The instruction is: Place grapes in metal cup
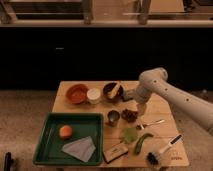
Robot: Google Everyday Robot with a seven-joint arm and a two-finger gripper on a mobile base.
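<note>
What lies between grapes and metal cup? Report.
Only bare table, in the camera view. The gripper is by the grapes, on the side away from the metal cup.

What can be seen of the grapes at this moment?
The grapes are a small, lumpy, dark reddish-purple bunch lying on the wooden table, close beside the metal cup and not in it. The end effector hangs above the table to the right of them; it does not touch them.
</note>
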